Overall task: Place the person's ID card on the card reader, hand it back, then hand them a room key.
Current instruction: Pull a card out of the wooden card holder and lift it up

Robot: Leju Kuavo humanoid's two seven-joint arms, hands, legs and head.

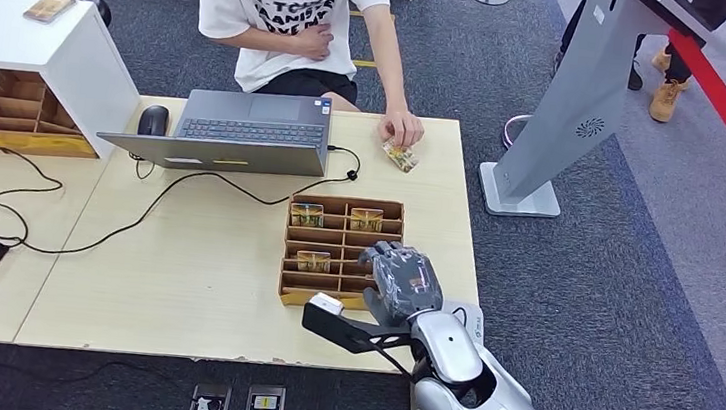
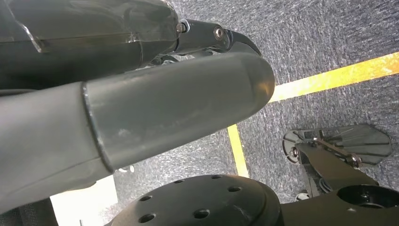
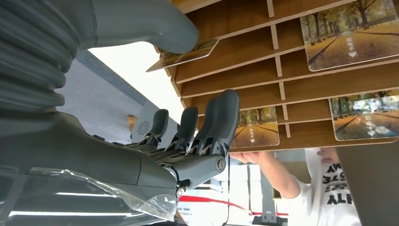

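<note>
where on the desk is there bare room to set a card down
Free: the wide patch of table between the laptop and the near edge, left of the card rack; a narrower strip right of the rack. Crowded: around the rack, where the right hand hovers, and the far corner by the person's hand.

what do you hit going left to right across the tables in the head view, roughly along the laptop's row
Small wooden organizer under the white box → black mouse → grey laptop → the person's hand resting on a card → base of the grey stand on the carpet.
</note>
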